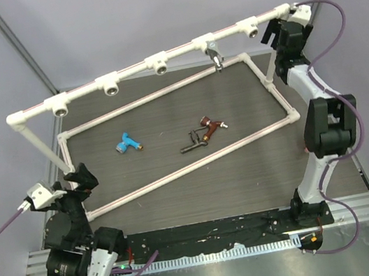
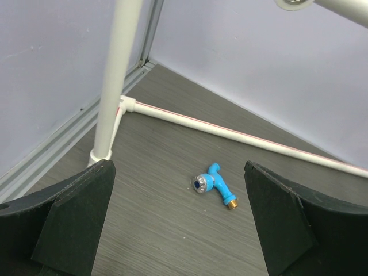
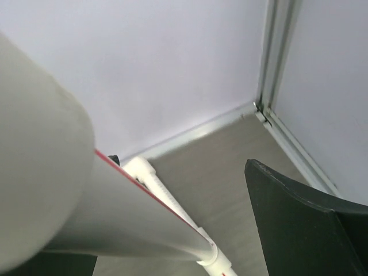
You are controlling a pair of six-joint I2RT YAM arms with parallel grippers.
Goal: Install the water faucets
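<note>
The blue faucet (image 1: pixel 127 144) lies on the dark table inside the white pipe frame and shows ahead of my left gripper in the left wrist view (image 2: pixel 215 184). The red-brown faucet (image 1: pixel 209 125) and the dark lever-handled faucet (image 1: pixel 193 142) lie together at mid-table. The chrome faucet (image 1: pixel 213 56) hangs from a tee socket on the raised rail (image 1: pixel 134 67). My left gripper (image 1: pixel 83 176) (image 2: pixel 178 169) is open and empty at the frame's near left corner. My right gripper (image 1: pixel 270 30) (image 3: pixel 172 241) is open at the rail's right end, with the rail (image 3: pixel 69 201) close against its left side, hiding that finger.
Several empty tee sockets (image 1: pixel 111 86) face forward along the rail. The frame's left upright post (image 2: pixel 115 80) stands close to my left finger. The base pipe (image 2: pixel 230 133) runs behind the blue faucet. Enclosure walls close in at back and sides.
</note>
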